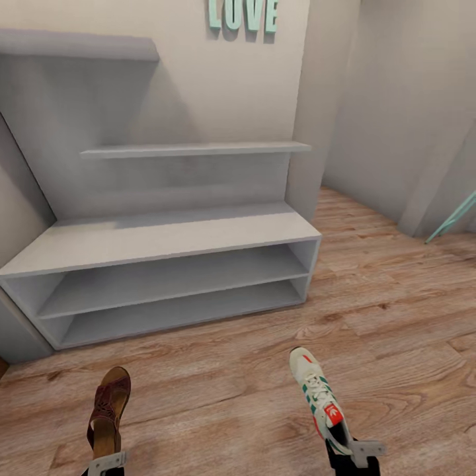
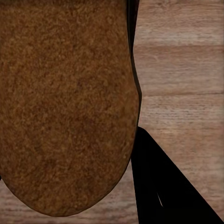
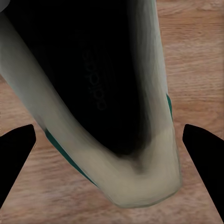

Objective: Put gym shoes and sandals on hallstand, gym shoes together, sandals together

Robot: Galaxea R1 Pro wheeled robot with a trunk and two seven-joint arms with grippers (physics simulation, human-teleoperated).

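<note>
Wide matte light-grey hallstand (image 1: pixel 165 238): uniform grey on base, back panel and shelves, no pattern. Light brown wood-plank corridor floor (image 1: pixel 396 297): darker grain lines and knots. Dark brown leather strap sandal (image 1: pixel 109 410): tan, finely speckled footbed (seen close in the left wrist view (image 2: pixel 65 107)). White lace-up gym shoe (image 1: pixel 318 396): green side stripes, red tongue patch; black lining and cream collar in the right wrist view (image 3: pixel 93 93). Wall letters "LOVE" (image 1: pixel 242 14): pale mint.

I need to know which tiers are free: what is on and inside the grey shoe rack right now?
Nothing shows on the hallstand: its top and the visible parts of both open tiers are bare. The tiers' back corners are hidden.
</note>
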